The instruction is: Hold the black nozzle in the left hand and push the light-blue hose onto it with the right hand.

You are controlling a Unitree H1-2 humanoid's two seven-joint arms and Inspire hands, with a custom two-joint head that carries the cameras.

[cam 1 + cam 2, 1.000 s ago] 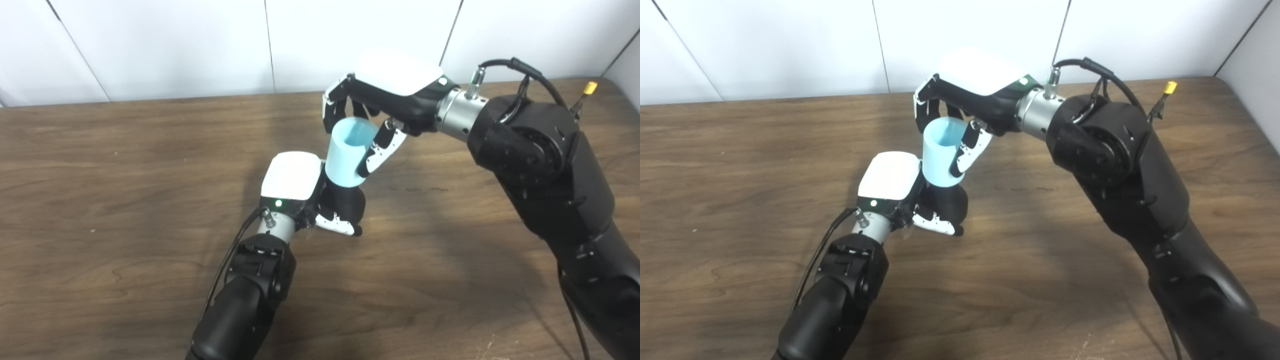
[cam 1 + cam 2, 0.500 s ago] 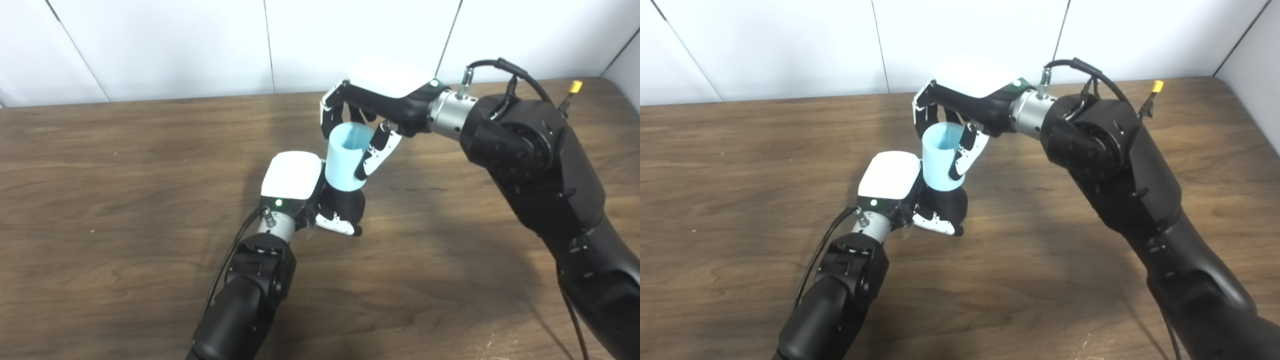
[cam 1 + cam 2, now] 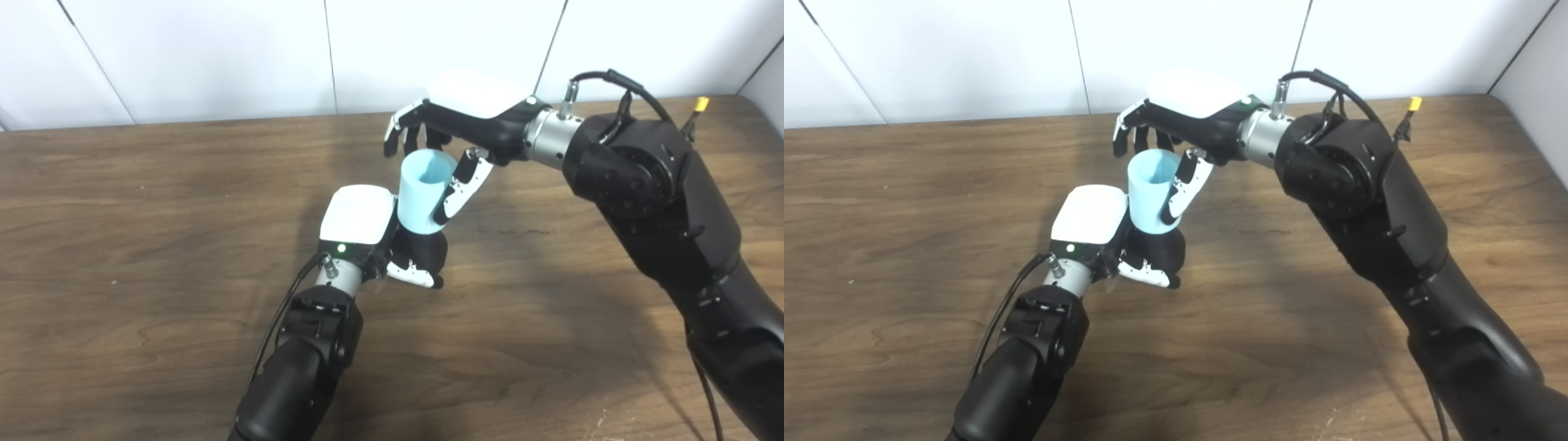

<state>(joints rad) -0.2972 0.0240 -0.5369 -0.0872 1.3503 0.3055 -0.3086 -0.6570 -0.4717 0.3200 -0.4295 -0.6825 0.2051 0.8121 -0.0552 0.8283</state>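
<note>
Sitting upright over the black nozzle (image 3: 425,248), the light-blue hose (image 3: 424,191) looks already pushed on, its lower end meeting the dark body near the middle of the bench (image 3: 153,202), a little toward the far edge. The left hand (image 3: 380,236) is wrapped tight around the nozzle just below the joint, while the right hand (image 3: 456,131) arches over the hose's open top with its fingers (image 3: 401,125) spread and lifted off the rim and only the thumb alongside the wall. By my judgement the fitting is done or nearly so, and what remains is clearing the right hand away.
</note>
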